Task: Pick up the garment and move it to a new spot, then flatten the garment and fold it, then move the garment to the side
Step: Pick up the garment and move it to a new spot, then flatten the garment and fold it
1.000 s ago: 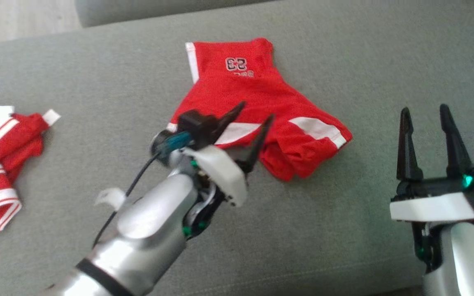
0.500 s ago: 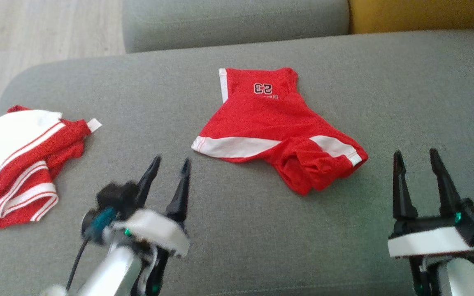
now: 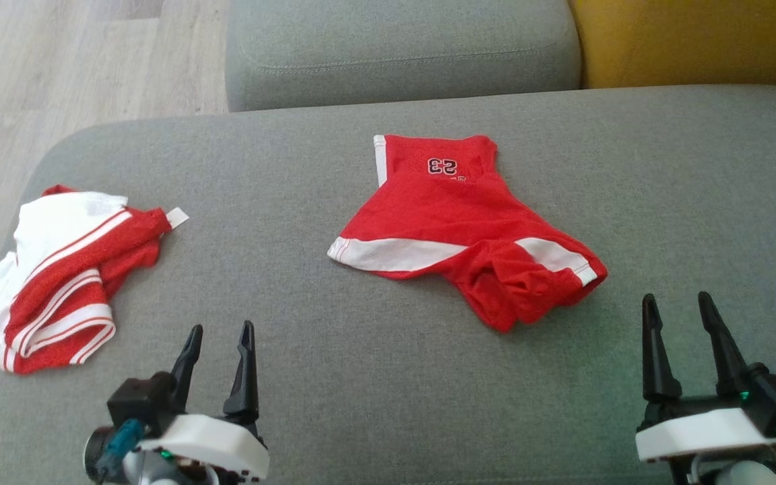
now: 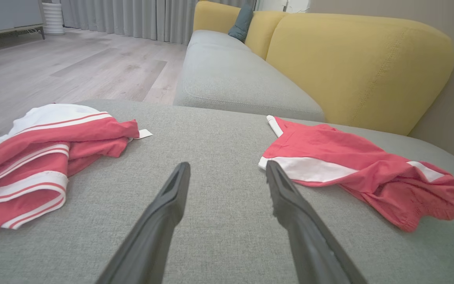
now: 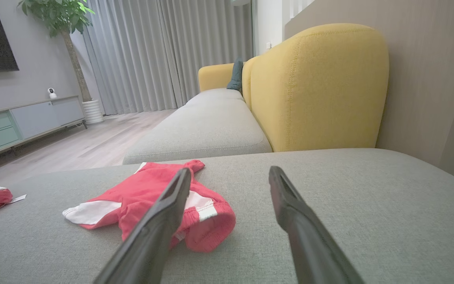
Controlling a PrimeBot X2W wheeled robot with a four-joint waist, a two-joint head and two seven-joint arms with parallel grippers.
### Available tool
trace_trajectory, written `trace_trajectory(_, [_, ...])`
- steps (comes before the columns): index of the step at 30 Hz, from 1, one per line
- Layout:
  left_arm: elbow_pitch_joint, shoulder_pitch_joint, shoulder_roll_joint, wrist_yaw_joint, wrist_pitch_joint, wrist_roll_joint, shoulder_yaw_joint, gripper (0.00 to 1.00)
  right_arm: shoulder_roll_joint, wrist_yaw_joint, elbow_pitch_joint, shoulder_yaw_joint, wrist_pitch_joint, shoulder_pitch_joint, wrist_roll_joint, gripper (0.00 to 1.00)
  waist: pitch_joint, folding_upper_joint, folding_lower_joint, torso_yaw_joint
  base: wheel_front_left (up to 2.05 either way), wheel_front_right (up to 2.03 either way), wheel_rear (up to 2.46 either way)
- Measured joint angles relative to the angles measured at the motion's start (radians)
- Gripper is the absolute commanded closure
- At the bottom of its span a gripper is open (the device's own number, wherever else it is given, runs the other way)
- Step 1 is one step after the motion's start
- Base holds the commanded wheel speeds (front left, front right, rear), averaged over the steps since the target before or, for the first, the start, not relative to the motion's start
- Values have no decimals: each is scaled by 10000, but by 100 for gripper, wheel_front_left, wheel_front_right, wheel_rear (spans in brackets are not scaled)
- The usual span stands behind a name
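Garment (image 3: 455,222), red shorts marked 23, lies around the middle of the grey sofa cushion (image 3: 388,391), a little toward its far edge, nothing touching it. Change noted: a second ago the left claw (image 3: 221,327) hung released right over the shorts' near hem. It has since pulled back to the cushion's near left edge, jaws wide and empty. Right claw (image 3: 675,296) likewise released and empty, by the near right edge. Head camera tilted up meanwhile, so the shorts' shift in view is not a real move; their shape looks unchanged. The end toward the right edge is bunched. Judgement: relocation appears done, flattening and folding outstanding. Second striped garment (image 3: 65,269) sits at the left edge.
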Motion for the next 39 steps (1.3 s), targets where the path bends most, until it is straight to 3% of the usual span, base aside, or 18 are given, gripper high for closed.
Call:
trace_trajectory(11, [217,150,-435,-568,0,449,493,0,0,-2,165,69,0,-3,-4,0,80,0,0,-41,0,0,0])
trace_trajectory(39, [591,149,-867,-1011,0,1064,1087,0,0,0,257,56,0,-19,-17,0,123,0,0,38,0,0,0])
